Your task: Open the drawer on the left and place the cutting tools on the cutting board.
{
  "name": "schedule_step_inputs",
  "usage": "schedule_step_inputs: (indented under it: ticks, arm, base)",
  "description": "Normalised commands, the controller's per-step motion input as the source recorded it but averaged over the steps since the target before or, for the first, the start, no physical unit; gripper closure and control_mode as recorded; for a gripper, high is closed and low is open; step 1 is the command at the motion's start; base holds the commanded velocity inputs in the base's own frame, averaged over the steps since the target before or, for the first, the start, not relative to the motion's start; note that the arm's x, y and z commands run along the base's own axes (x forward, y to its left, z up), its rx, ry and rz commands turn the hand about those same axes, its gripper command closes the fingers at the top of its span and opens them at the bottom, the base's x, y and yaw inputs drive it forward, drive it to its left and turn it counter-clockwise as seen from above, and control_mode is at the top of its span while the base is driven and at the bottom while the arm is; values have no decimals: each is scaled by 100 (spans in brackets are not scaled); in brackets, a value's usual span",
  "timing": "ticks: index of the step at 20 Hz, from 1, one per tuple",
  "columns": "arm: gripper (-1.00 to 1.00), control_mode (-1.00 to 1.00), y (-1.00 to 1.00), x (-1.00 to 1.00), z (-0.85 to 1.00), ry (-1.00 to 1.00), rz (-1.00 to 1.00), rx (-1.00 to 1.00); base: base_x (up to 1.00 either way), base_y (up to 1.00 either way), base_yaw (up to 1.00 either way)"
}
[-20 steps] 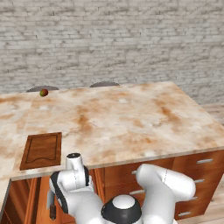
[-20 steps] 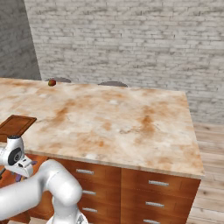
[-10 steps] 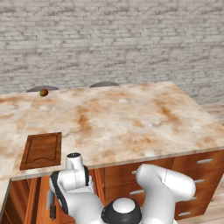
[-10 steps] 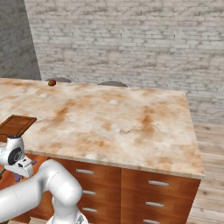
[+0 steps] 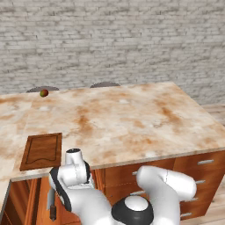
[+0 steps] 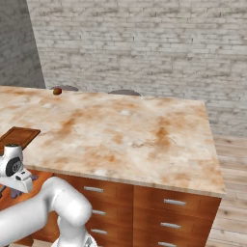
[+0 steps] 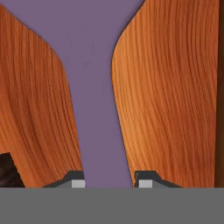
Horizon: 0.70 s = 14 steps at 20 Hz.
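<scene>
- Purple plastic, the stem of the peeler (image 7: 101, 127), runs up the middle of the hand view and widens toward the top; it is just above the reddish-brown wood floor of the drawer (image 7: 175, 96), so the drawer looks already open.
- Gripper (image 7: 108, 181): its 2 small tips sit one on each side of the stem, closed in tight against it; the jaws appear to grip the peeler, already starting to lift.
- Dark shape at the lower left edge of the hand view; too little shows to say whether it is the knife.
- Cutting board (image 5: 42, 150) lies at the near left corner of the marbled counter (image 5: 132, 118), bare; neither tool is on it yet.
- Small red-green fruit (image 5: 44, 93) rests at the far left of the counter, well apart from the board.
- Judgement: step 1, opening, is done; lifting the peeler to the board, then fetching tool 2, remain.
</scene>
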Motion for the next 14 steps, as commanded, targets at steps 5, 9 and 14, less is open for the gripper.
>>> schedule_step_inputs:
  ticks: [5,9,14]
  arm:
    - [100,-100,0,-52,23,4,0,0]
    - [100,-100,0,-62,52,0,0,0]
    - [100,-100,0,-56,92,0,0,2]
  base:
    - [0,0,0]
    - [0,0,0]
    - [0,0,0]
